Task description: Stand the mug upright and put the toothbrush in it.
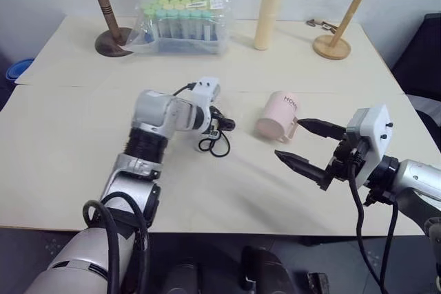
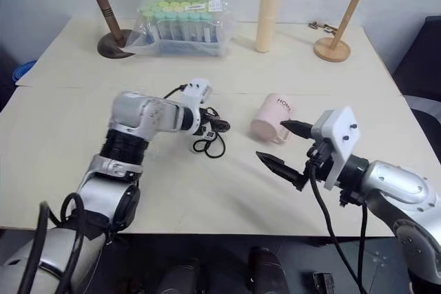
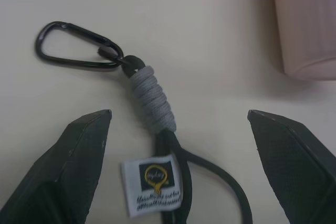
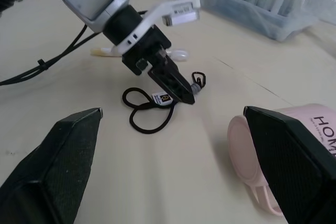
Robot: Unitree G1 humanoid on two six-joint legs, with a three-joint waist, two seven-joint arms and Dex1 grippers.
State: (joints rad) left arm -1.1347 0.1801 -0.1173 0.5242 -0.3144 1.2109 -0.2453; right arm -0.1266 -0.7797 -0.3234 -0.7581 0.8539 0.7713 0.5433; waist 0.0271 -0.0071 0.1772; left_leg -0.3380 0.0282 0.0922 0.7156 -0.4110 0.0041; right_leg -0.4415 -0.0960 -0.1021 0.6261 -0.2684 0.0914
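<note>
Presently on the pale table (image 1: 62, 170): one mug (image 1: 278, 116), pale pink, lying on its side near the table's middle, its base toward the camera, its handle low at the 4 o'clock side and the dark "HOME" lettering uppermost. One toothbrush (image 4: 107, 52), cream-white, seen in the right wrist view lying flat on the table beyond the left gripper, largely hidden behind that arm; well apart from the mug. One black cord loop (image 1: 215, 144) with a grey wrapped section, a white tag and a black carabiner (image 3: 76, 48), lying at 9 o'clock from the mug. One tall cream bottle (image 1: 269, 13), upright, at 12 o'clock from the mug near the far edge. One clear pack of capped tubes (image 1: 182, 24), at 11 o'clock. One dark wooden stand with a round top (image 1: 103, 8), at the far 10 o'clock corner. One pale wooden branched rack (image 1: 344, 15), at 1 o'clock, with a small bunch of keys (image 1: 321, 25) beside its base. Two grippers. Left gripper (image 3: 178, 121): jaws spread wide, poised right over the cord loop with the wrapped section and tag between the fingers, gripping nothing; the mug's base sits just past one fingertip. Right gripper (image 1: 296, 144): jaws likewise fully apart, empty, at 4 o'clock from the mug, its upper finger close by the handle; contact cannot be told.
</note>
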